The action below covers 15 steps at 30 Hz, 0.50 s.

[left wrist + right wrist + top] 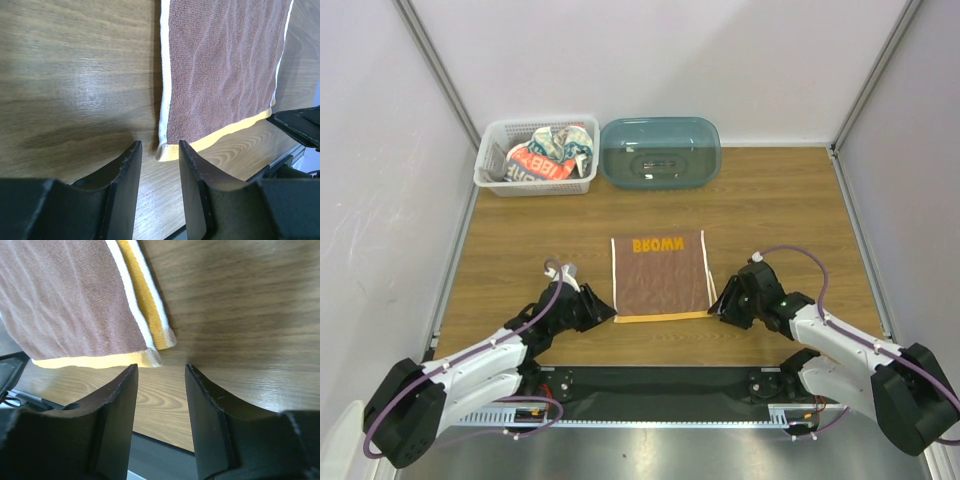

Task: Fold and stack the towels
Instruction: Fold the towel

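The brown towel (658, 275) lies flat in the middle of the table, with orange lettering at its far end and an orange edge at its near end. My left gripper (605, 312) sits low at the towel's near left corner. In the left wrist view the brown towel (220, 70) has that corner just ahead of the left gripper (160, 145), whose jaws are open and hold nothing. My right gripper (720, 305) is at the near right corner. In the right wrist view the right gripper (161, 367) is open just short of the brown towel (65, 300). A white printed towel (545, 160) lies bunched in the basket.
The white lattice basket (535, 188) stands at the back left, with greyish cloth (572, 140) beside the printed towel. A translucent teal tub (620, 165) stands next to it at the back centre. Walls close in on both sides, and the black base rail (660, 385) runs along the near edge.
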Tool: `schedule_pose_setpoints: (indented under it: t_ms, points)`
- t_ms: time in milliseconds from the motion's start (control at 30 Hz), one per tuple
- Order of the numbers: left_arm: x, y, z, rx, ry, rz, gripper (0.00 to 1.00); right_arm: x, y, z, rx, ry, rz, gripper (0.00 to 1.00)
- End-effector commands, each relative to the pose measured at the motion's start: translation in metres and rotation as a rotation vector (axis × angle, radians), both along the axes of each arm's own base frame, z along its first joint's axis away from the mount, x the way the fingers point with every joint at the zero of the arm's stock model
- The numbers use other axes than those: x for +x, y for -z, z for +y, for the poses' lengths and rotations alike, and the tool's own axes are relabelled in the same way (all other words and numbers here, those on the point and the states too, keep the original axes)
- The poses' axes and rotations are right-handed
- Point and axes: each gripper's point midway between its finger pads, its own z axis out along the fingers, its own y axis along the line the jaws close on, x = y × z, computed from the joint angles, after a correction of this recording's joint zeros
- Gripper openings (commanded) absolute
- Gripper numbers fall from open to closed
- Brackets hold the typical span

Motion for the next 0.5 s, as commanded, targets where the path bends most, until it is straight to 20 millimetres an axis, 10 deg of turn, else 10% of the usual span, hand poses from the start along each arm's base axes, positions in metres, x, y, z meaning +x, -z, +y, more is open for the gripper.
schedule_pose_setpoints:
  t_ms: [0,467]
  points:
    - [0.001,-0.006,-0.006,-0.041,0.005,-0.024,0.41,0.002,-0.003,0.009,0.046,0.013,-0.001,0.48]
    - [-0.008,0.005,-0.007,-0.037,0.026,0.015,0.35,0.011,0.002,0.014,0.061,0.029,-0.007,0.27]
